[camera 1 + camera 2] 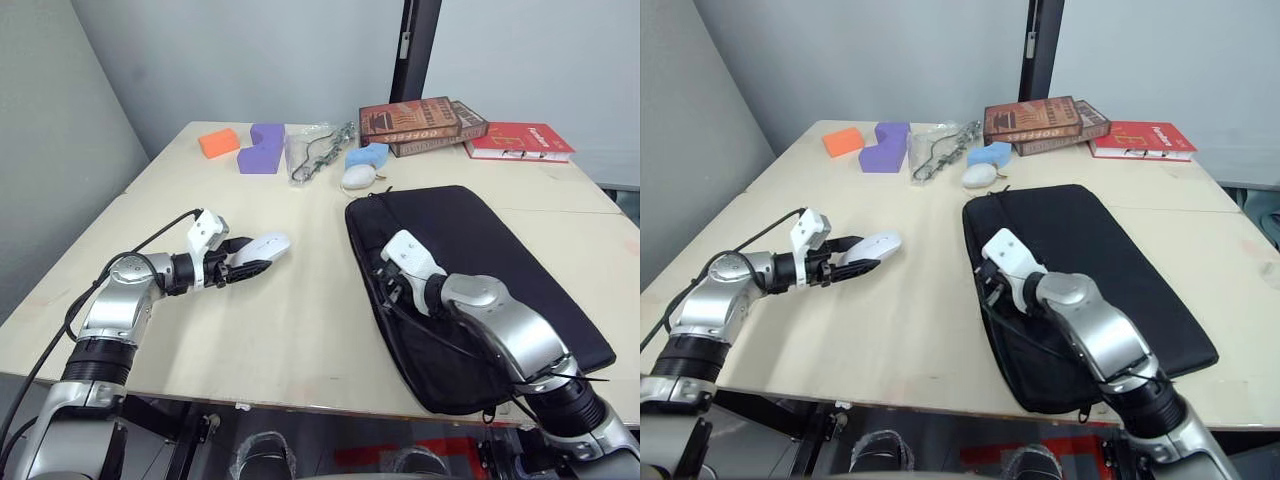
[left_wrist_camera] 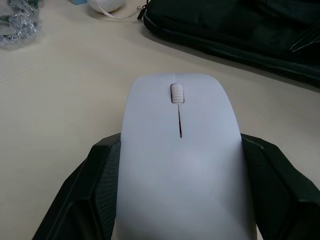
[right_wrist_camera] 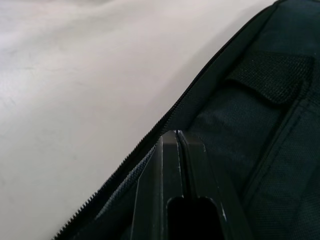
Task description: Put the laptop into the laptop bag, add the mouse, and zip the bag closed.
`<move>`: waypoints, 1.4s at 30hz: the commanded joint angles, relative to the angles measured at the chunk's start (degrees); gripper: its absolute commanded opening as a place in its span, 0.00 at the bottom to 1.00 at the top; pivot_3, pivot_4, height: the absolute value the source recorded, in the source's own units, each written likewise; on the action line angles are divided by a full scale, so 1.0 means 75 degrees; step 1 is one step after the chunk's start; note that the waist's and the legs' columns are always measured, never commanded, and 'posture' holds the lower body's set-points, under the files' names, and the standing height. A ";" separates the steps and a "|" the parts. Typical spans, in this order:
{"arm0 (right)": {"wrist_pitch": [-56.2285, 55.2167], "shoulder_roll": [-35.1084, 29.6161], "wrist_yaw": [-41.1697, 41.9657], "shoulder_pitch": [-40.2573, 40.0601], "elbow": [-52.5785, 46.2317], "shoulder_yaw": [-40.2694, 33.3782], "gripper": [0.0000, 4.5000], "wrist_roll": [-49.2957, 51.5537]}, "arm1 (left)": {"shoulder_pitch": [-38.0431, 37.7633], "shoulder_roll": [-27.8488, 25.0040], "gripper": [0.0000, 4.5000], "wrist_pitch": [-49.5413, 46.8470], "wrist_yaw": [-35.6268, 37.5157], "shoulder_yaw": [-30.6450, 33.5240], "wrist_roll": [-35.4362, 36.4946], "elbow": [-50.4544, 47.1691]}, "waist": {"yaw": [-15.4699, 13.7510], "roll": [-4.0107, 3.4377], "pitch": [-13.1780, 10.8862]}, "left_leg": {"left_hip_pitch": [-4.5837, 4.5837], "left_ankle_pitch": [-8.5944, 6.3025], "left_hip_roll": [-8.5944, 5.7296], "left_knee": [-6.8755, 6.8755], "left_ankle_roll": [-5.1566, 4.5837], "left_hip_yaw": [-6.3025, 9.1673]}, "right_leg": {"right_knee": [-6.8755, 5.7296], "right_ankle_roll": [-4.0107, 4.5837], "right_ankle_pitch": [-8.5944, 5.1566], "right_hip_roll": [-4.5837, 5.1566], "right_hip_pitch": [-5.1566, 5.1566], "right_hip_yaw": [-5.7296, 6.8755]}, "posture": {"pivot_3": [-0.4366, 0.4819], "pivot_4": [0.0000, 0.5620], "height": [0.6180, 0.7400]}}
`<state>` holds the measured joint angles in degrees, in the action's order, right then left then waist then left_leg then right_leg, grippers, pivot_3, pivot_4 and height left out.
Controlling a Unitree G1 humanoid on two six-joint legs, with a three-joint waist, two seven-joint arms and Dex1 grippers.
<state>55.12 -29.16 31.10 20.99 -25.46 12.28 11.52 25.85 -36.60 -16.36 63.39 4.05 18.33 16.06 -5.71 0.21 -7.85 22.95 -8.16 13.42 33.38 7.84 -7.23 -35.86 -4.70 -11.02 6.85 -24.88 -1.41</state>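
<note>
The white mouse is off the table, left of the laptop bag, with my left gripper shut on it. In the left wrist view the mouse sits between the black fingers, scroll wheel up. The black bag lies flat on the table's right half. At its left zipper edge my right gripper is shut, fingertips over the bag's edge where grey lining shows. The laptop is hidden.
At the back stand stacked brown books, a red book, a purple block, an orange block, crumpled clear plastic, a blue piece and a corded white mouse. The table's front edge is near.
</note>
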 commanded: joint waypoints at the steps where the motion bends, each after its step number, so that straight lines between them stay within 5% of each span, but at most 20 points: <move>1: -0.0164 -0.0056 0.0174 0.0101 -0.0535 -0.0198 0.01 0.0235 | 0.0093 0.0028 0.63 0.0141 -0.0001 0.0068 0.0095 -0.0094 | 0.0018 0.0000 0.0000 | 0.0000 0.0000 0.0001 0.0000 0.0000 0.0000 | -0.0001 0.0000 0.0000 0.0000 0.0000 0.0000 | 0.48 0.27 0.95; 3: -0.0299 -0.0081 0.0157 0.0113 -0.0555 -0.0120 0.01 0.0177 | 0.0118 0.0041 0.63 0.0155 -0.0004 0.0059 0.0079 -0.0058 | 0.0040 0.0000 0.0000 | 0.0000 0.0000 0.0001 -0.0001 0.0000 0.0000 | -0.0001 0.0000 0.0000 -0.0001 -0.0001 0.0000 | 0.48 0.27 0.95; 9: -0.0580 -0.0032 -0.0031 0.0280 -0.0623 0.0402 0.48 -0.0160 | 0.0036 0.0048 0.63 0.0052 -0.0035 0.0081 0.0134 -0.0203 | 0.0054 -0.0001 -0.0001 | -0.0001 0.0000 0.0002 -0.0001 0.0000 -0.0001 | -0.0001 0.0000 0.0000 -0.0001 -0.0001 0.0000 | 0.48 0.27 0.95; 13: -0.0738 -0.0207 -0.0468 0.0588 -0.0268 0.1593 0.78 -0.1283 | -0.0163 0.0029 0.63 -0.0114 -0.0126 0.0121 0.0191 -0.0423 | 0.0066 -0.0001 -0.0001 | -0.0001 0.0002 0.0001 -0.0001 0.0002 -0.0001 | 0.0000 0.0000 0.0000 -0.0001 -0.0001 0.0000 | 0.48 0.27 0.95; 29: -0.0332 -0.0430 -0.0633 0.0604 -0.0397 0.2375 0.78 -0.2712 | -0.0448 -0.0146 0.63 -0.0257 -0.0210 0.0181 0.0311 -0.0738 | 0.0058 -0.0002 -0.0001 | -0.0001 0.0003 0.0002 -0.0006 0.0007 0.0000 | 0.0001 -0.0007 0.0000 -0.0002 -0.0002 -0.0001 | 0.48 0.27 0.95; 39: -0.0125 -0.0005 -0.0630 0.0039 -0.0402 0.1610 0.01 -0.2466 | -0.0413 -0.0094 0.63 -0.0315 -0.0238 0.0126 0.0368 -0.0805 | 0.0039 -0.0001 0.0000 | -0.0003 0.0003 0.0002 -0.0003 0.0006 0.0000 | -0.0003 -0.0007 0.0000 -0.0002 0.0000 -0.0001 | 0.48 0.27 0.95; 42: -0.0156 -0.0041 -0.0592 -0.0052 -0.0418 0.1428 0.01 -0.2445 | -0.0425 -0.0097 0.63 -0.0311 -0.0216 0.0127 0.0375 -0.0797 | 0.0034 -0.0001 0.0000 | -0.0002 0.0003 0.0001 0.0002 0.0006 0.0001 | -0.0002 -0.0007 0.0000 -0.0002 0.0002 -0.0002 | 0.48 0.27 0.95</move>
<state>53.54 -28.93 26.64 21.50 -27.64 25.15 -7.07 22.30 -36.72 -18.89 61.75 3.89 20.19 11.96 -5.46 0.20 -7.85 22.93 -8.14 13.42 33.39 7.89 -7.23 -35.89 -4.74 -11.02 6.84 -24.87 -1.43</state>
